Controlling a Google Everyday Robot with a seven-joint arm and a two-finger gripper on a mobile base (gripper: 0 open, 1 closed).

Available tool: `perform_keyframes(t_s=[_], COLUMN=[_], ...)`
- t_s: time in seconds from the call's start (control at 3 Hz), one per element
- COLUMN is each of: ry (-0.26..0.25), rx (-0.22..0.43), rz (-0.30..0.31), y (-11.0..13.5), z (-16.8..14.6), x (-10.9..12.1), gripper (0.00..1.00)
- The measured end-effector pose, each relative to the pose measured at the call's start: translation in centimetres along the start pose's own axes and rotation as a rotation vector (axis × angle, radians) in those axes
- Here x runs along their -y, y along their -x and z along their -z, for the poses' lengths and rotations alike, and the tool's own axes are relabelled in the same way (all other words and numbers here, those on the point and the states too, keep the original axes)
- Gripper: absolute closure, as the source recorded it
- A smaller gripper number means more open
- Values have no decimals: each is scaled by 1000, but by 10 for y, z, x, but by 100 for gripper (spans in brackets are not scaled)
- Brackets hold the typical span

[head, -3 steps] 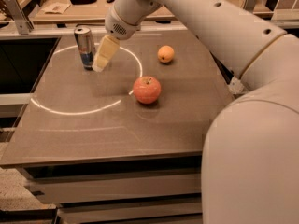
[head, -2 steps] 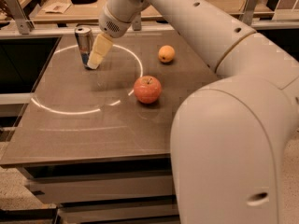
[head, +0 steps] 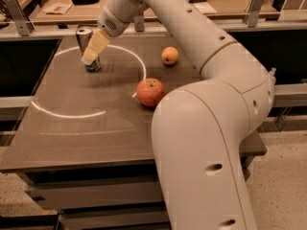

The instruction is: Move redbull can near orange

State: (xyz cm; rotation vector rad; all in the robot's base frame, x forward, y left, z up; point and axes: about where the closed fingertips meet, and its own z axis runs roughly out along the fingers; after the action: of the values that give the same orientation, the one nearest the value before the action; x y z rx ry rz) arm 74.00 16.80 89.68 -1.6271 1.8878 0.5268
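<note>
The redbull can (head: 84,36), slim and silver with a dark lower band, stands upright at the far left of the dark table (head: 86,128). My gripper (head: 92,51) reaches down from the arm and sits right against the can's front right side, covering its middle. The orange (head: 170,55), small and yellow-orange, lies at the far middle of the table, well to the right of the can. Can and orange are apart.
A larger red apple (head: 150,91) lies mid-table between can and orange, nearer to me. My arm (head: 206,128) fills the right foreground. White curved lines mark the tabletop. A counter (head: 57,8) with clutter runs behind the table.
My gripper has moved left, from beside the can to right against it. The can, the orange and the apple have not moved.
</note>
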Motion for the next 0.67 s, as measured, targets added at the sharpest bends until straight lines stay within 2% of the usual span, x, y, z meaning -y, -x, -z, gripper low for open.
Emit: perform_keyframes(t_s=[0.33, 0.67], ry=[30, 51], rx=[55, 82], rz=[-53, -69], y=[5, 8], z=[-4, -5], x=[5, 8], gripper=[0, 18])
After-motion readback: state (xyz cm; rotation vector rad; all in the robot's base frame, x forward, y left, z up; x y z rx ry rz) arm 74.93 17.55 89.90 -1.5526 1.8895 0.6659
